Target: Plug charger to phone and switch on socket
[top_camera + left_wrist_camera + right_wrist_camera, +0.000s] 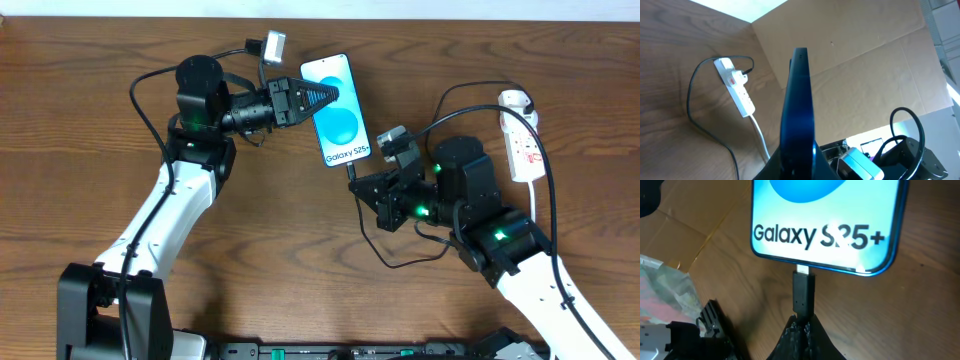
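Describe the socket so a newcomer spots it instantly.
Start at the right edge of the wooden table, past the right arm. The socket lies there: a long, narrow white strip with red switch marks, unlike the wider blue-screened phone.

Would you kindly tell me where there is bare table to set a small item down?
Bare table lies left of the left arm and between it and the right arm. Crowded: around the phone, charger, right gripper and socket.
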You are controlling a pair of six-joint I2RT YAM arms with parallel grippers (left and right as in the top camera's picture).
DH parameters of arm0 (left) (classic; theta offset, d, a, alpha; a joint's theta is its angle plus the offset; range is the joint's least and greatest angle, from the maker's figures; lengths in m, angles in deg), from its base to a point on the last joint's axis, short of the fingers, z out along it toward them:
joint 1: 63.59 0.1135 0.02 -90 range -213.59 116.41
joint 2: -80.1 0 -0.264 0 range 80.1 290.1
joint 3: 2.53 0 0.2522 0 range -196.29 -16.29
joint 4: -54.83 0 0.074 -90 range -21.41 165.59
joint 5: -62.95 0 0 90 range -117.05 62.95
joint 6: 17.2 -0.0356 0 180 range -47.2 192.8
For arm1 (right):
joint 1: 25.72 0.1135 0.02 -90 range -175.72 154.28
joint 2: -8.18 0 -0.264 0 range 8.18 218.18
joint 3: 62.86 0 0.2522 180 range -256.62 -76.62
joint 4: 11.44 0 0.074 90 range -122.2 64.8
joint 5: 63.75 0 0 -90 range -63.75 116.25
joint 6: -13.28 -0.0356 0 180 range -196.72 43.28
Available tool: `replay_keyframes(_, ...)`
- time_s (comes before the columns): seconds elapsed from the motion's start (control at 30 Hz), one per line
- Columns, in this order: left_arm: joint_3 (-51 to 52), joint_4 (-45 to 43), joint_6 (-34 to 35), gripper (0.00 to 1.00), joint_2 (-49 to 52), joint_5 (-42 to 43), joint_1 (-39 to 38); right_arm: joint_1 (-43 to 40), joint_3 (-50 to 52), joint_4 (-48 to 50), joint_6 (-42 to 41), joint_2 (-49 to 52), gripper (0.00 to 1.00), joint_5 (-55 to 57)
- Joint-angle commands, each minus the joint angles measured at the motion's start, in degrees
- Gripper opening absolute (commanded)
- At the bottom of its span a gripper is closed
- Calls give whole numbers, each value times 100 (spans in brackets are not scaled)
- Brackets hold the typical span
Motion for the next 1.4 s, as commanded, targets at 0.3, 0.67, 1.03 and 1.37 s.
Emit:
replay_keyframes(0.3, -90, -39, -160, 7, -2, 610, -90, 9, -22, 501, 138, -15, 1, 177)
replay_keyframes(0.67, -90, -42, -186, 7, -2, 656, -199, 9, -22, 890, 181, -15, 1, 470)
replay_keyframes(1.03, -90, -39, -201, 8, -2, 824, -271, 9, -22, 1539, 267, -13, 1, 662)
replay_keyframes(1.37, -90, -39, -205, 7, -2, 813, -271, 9, -24, 1580, 264, 7, 21, 643)
